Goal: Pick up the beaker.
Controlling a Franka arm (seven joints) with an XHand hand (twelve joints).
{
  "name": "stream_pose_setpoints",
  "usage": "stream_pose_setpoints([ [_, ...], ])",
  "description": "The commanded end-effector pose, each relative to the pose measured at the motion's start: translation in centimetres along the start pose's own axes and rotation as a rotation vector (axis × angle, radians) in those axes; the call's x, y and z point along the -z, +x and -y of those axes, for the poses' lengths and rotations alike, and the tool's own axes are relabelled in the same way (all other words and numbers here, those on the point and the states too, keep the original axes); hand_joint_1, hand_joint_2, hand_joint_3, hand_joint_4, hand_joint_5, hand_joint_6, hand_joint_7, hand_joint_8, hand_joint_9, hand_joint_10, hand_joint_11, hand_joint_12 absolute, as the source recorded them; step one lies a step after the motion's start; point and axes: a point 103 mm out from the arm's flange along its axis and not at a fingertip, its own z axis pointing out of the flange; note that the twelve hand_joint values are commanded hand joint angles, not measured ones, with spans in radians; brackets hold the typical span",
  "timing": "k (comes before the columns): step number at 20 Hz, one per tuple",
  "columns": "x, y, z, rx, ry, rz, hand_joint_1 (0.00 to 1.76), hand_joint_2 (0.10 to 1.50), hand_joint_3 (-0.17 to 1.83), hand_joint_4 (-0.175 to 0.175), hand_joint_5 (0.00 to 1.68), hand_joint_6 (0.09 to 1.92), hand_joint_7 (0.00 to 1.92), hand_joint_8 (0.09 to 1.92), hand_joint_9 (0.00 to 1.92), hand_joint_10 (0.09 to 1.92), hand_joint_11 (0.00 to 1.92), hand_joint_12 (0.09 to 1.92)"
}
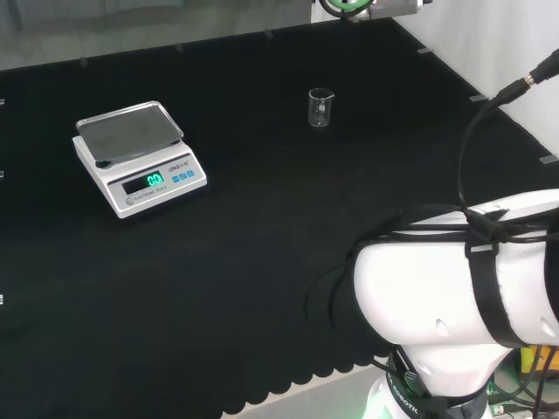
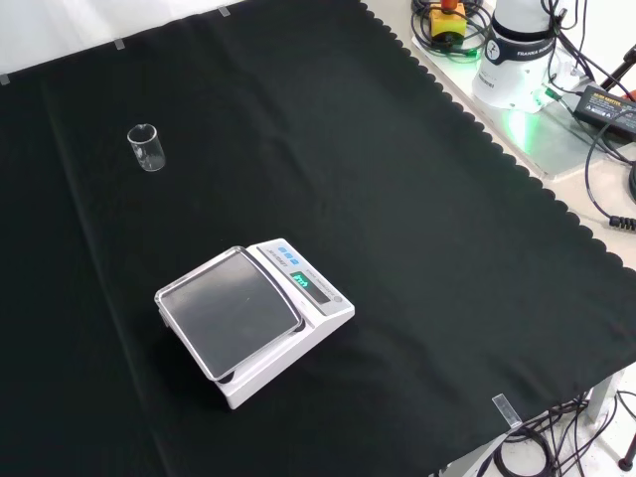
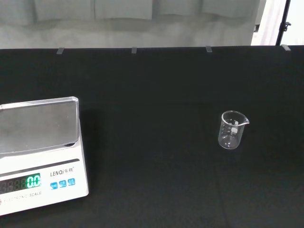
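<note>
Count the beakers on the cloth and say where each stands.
1. The beaker stands upright and alone on the cloth, right of the scale in the head view; upper left in the front view.

Tabletop draped in black cloth. On it: a clear beaker, upright, and a white scale, well apart.

Your arm's big white link sits low at the right of the head view, with black straps and cables around it. In the front view, its white base stands at the top right, beside the cloth.
</note>
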Motion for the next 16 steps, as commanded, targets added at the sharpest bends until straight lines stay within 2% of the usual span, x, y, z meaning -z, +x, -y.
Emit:
stream_pose_setpoints([
  [1, -0.2, 0.0, -0.3, 0.003, -0.009, 0.002, 0.24, 0.93, 0.49, -0.041, 0.27, 0.21, 0.38, 0.09, 0.37, 0.09, 0.18, 1.19],
  [3, -0.9, 0.1, -1.0, -0.002, 0.005, -0.002, 0.11, 1.01, 0.36, -0.054, 0.18, 0.09, 0.19, 0.09, 0.18, 0.09, 0.04, 1.24],
  [5, -1.6, 0.5, -1.6, -0.010, 0.003, -0.009, 0.08, 1.04, 0.32, -0.057, 0.15, 0.09, 0.15, 0.09, 0.13, 0.09, 0.01, 1.25],
  [7, -2.4, 0.9, -2.4, -0.020, -0.004, -0.039, 0.08, 1.05, 0.31, -0.059, 0.15, 0.09, 0.14, 0.09, 0.12, 0.09, 0.00, 1.25],
  [9, -3.2, 1.4, -3.7, -0.052, -0.004, -0.044, 0.07, 1.05, 0.30, -0.059, 0.15, 0.09, 0.14, 0.09, 0.12, 0.09, 0.00, 1.25],
  [14, -5.9, 1.6, -7.7, -0.098, -0.052, -0.064, 0.08, 1.05, 0.28, -0.061, 0.16, 0.09, 0.15, 0.09, 0.13, 0.09, 0.00, 1.28],
  [16, -7.3, 1.2, -10.0, -0.093, -0.045, -0.123, 0.08, 1.05, 0.27, -0.062, 0.17, 0.09, 0.17, 0.09, 0.15, 0.09, 0.00, 1.31],
])
